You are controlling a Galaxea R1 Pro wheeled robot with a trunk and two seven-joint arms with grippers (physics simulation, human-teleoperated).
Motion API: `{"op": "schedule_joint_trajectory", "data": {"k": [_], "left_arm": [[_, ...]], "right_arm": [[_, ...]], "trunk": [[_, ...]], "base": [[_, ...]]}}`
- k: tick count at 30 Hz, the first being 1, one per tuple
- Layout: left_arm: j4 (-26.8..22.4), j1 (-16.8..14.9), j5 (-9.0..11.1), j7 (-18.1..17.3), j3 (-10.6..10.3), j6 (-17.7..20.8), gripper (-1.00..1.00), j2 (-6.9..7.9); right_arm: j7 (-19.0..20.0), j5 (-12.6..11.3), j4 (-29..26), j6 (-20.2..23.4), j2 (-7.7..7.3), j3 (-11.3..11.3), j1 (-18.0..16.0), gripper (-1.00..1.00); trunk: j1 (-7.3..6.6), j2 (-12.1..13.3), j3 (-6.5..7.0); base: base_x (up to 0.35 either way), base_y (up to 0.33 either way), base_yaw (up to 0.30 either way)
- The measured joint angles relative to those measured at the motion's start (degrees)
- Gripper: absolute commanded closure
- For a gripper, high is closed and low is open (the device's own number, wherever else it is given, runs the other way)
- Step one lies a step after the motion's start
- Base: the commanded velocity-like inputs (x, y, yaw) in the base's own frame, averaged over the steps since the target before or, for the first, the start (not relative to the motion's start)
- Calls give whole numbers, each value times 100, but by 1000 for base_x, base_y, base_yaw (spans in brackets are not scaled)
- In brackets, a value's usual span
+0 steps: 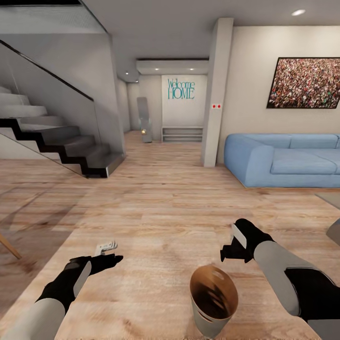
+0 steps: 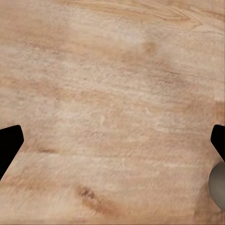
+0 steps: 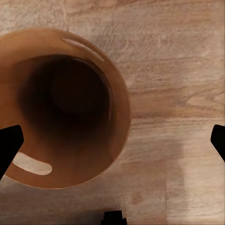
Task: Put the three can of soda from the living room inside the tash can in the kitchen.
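Head view: living room [image 1: 170, 141] with light wood plank floor [image 1: 156, 208] running back to a hallway. Dark-treaded staircase [image 1: 61, 146] with glass balustrade at left, white pillar [image 1: 216, 89] in the middle, light blue sofa [image 1: 283, 158] against the right wall, framed crowd picture [image 1: 304, 83] above it. "Welcome HOME" lettering [image 1: 181, 89] on the far wall, low shelf [image 1: 182, 134] beneath. Left hand [image 1: 112, 251] held out low over the floor, black fingers spread a little (nothing between them). Right hand [image 1: 230, 249] raised just above and beside the tash can [image 1: 213, 302]; how far open, cannot tell from this angle. Tash can standing on the floor near the bottom of the view, between the two arms and closer to the right one, tilted-looking, grey outside, glossy brown inside.

Left wrist view: bare wood floor [image 2: 112, 103], dark fingertips [image 2: 8, 143] at both edges, set wide apart, gripping nothing. Small grey rounded shape [image 2: 218, 185] at the edge (cannot tell what).

Right wrist view: looking straight down into the tash can [image 3: 70, 154], brown interior dark at the bottom, slot handles cut near the rim on two sides. Dark fingertips [image 3: 9, 143] wide apart, holding nothing, one overlapping the rim, the other over bare floor [image 3: 178, 93].
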Motion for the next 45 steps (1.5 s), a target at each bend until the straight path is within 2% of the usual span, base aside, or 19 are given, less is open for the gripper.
{"op": "schedule_joint_trajectory", "data": {"k": [19,35,41,45], "left_arm": [[26,-4,-11,3,-11,-6,-100,0],[-42,1,-15,-2,-17,-81,-100,12],[-41,1,-15,6,-18,-85,-100,9],[-26,1,-16,4,-18,-82,-100,9]], "right_arm": [[0,0,-4,0,-2,0,45,-100],[1,-1,12,-176,1,0,112,-100],[0,1,12,-181,4,86,114,-100],[0,0,10,-185,-6,126,118,-100]], "trunk": [[49,-25,-421],[49,-26,-422],[49,-26,-422],[59,-31,-510]], "base": [[0,0,0],[101,0,0],[13,0,0],[2,0,0]]}}
